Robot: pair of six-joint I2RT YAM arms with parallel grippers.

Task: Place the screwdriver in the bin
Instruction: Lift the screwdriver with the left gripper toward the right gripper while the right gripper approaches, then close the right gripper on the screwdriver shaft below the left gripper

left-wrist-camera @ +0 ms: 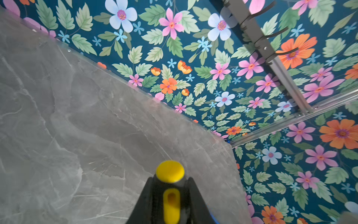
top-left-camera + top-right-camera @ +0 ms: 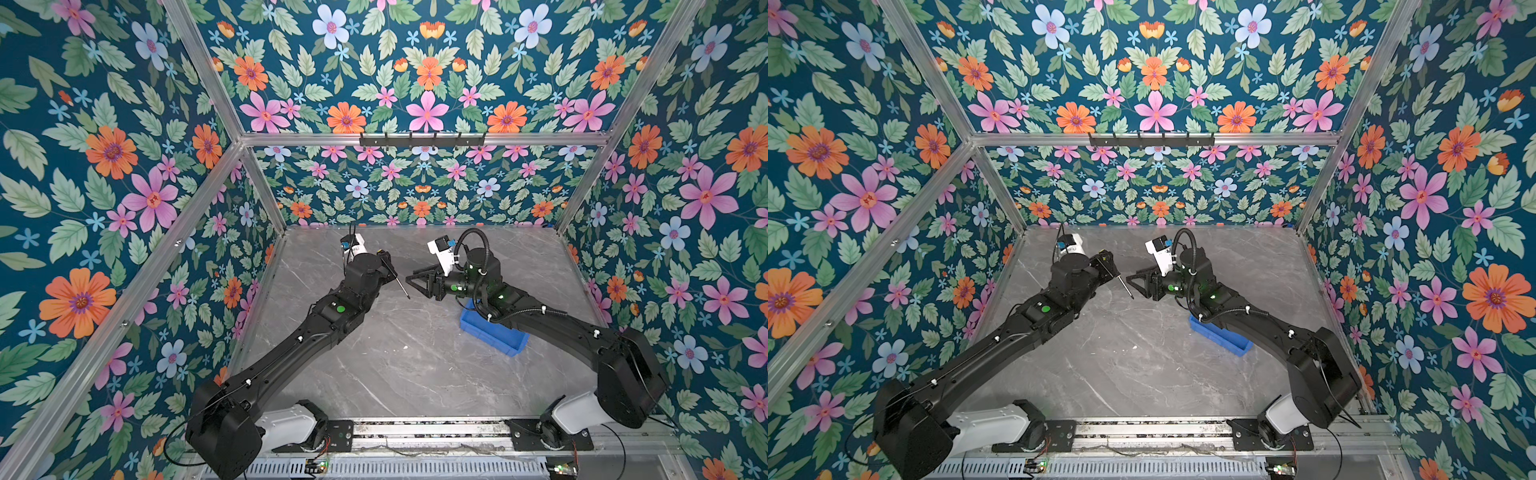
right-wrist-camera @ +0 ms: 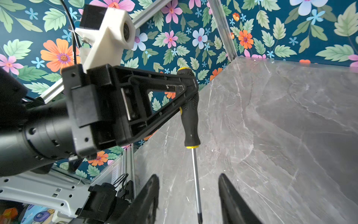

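Observation:
The screwdriver (image 3: 190, 120) hangs in the air above the table, black-and-yellow handle up, thin shaft (image 2: 400, 284) slanting down toward the right arm. My left gripper (image 1: 170, 180) is shut on the handle; its yellow cap (image 1: 170, 171) pokes out past the fingertips. My right gripper (image 3: 188, 176) faces it, open. The lower shaft passes between its two fingers without touching either. In both top views the two grippers meet near the table's middle (image 2: 1128, 277). The blue bin (image 2: 498, 334) sits on the table under the right forearm, partly hidden by it (image 2: 1221, 334).
The grey marble table (image 2: 395, 365) is boxed in by floral walls on three sides with aluminium posts at the corners. A black hook rail (image 2: 422, 140) runs along the back wall, high up. The arm bases stand on a rail at the front edge.

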